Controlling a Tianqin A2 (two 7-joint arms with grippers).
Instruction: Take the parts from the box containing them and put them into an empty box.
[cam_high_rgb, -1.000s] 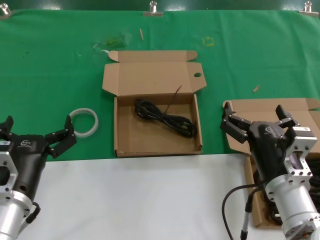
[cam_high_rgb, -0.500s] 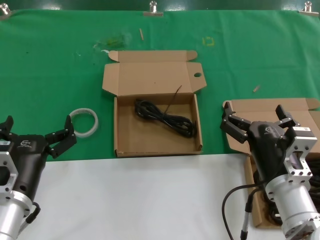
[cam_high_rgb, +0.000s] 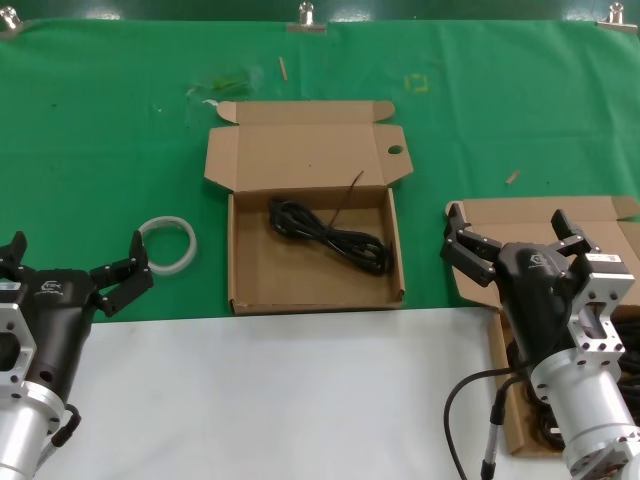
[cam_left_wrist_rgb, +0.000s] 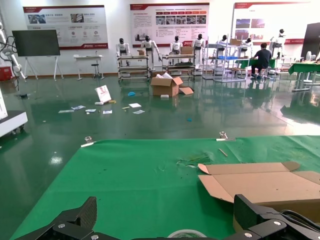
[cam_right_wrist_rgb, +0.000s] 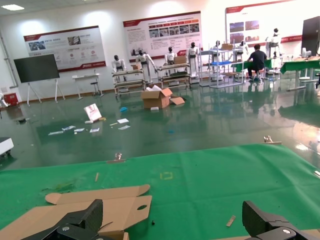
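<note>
Green cloth (cam_high_rgb: 100, 150) over table, glossy hall floor (cam_left_wrist_rgb: 150, 120) behind; left pincer (cam_high_rgb: 70, 265), right pincer (cam_high_rgb: 510, 240) spread

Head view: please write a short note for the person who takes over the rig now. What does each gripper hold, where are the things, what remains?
Left gripper: jaws open, empty, near the white ring.
Right gripper: jaws open, empty, above the brown cardboard source box at the right edge.
Done: one coiled black cable bundle lies in the brown cardboard box with the holed lid flap at centre.
Left: black cables remain in the source box, mostly hidden by the right arm; count cannot be told.
</note>
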